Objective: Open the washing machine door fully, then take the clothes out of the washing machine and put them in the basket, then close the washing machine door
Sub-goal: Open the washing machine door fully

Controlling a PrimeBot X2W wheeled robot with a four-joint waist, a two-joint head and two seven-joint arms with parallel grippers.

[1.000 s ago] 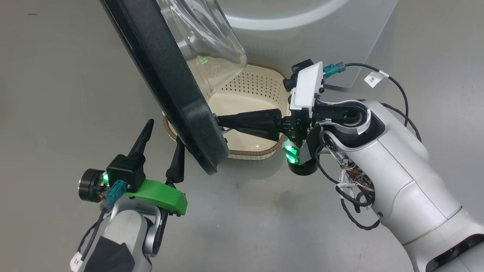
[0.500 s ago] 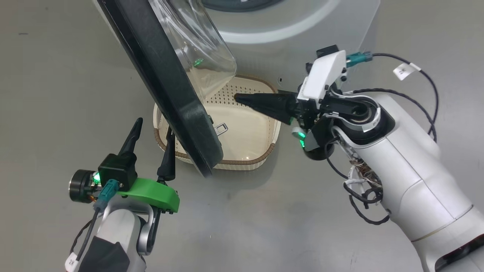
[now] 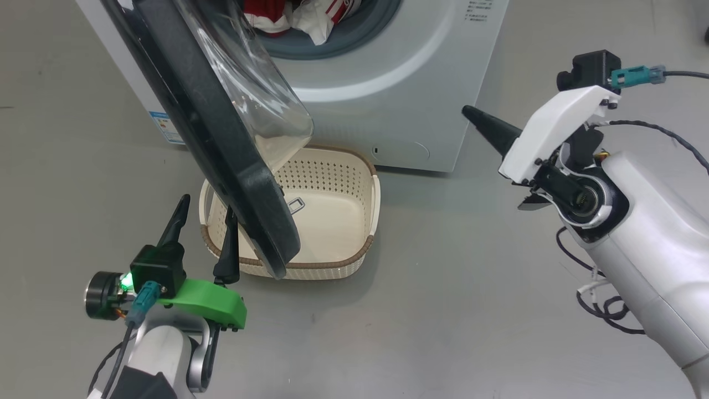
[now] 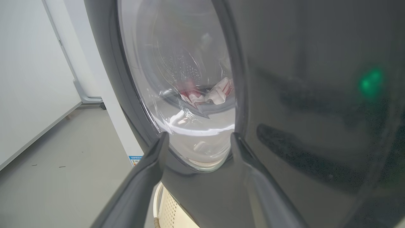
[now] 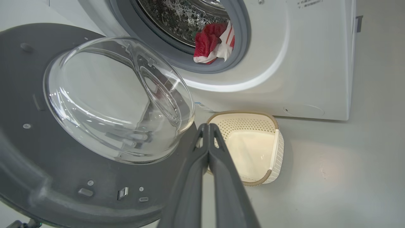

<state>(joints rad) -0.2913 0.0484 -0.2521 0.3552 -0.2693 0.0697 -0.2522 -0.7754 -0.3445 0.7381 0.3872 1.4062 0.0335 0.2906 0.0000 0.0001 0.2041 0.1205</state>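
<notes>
The washing machine stands at the top, its door swung out to the left over the basket. Red and white clothes lie in the drum mouth. My left gripper is open at the door's outer black rim, both fingers on the outer side of the door, gripping nothing. My right gripper is shut and empty, out to the right of the machine's front. The right wrist view shows the door, the clothes, the basket and the shut gripper. In the left wrist view the open gripper faces the door.
Grey floor lies all around, with free room right of the basket. A blue label and a round filter cover mark the machine's lower front. A white wall panel stands at the far left in the left wrist view.
The head camera has tilted up, bringing the drum mouth and clothes into view. My shut right gripper has drawn away from the door's inner edge, up and to the right.
</notes>
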